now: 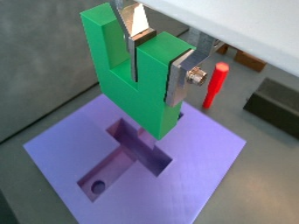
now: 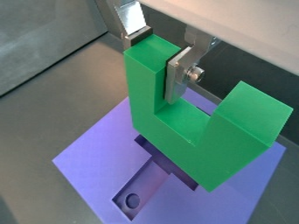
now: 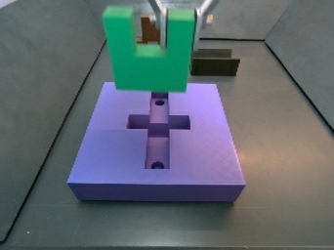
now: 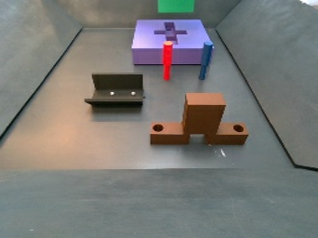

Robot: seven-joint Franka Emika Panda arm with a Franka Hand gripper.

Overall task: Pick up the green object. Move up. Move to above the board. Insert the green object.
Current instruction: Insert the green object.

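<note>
The green object (image 1: 135,83) is a bright green U-shaped piece. My gripper (image 1: 160,54) is shut on one of its prongs, silver fingers on either side. The object hangs base down above the board (image 1: 198,166), over its cross-shaped recess (image 1: 138,150). The grip also shows in a wrist view (image 2: 158,54), with the green object (image 2: 198,131) over the purple board (image 2: 93,157). In a side view my gripper (image 3: 179,12) holds the green object (image 3: 144,59) clear above the board (image 3: 117,146). In a side view the green object (image 4: 178,6) shows only at the frame edge above the board (image 4: 147,39).
A red peg (image 4: 168,59) and a blue peg (image 4: 207,58) stand at the board's near side. The fixture (image 4: 115,90) and a brown block (image 4: 199,121) stand on the floor. A dark olive block (image 3: 216,64) lies behind the board. Grey walls enclose the floor.
</note>
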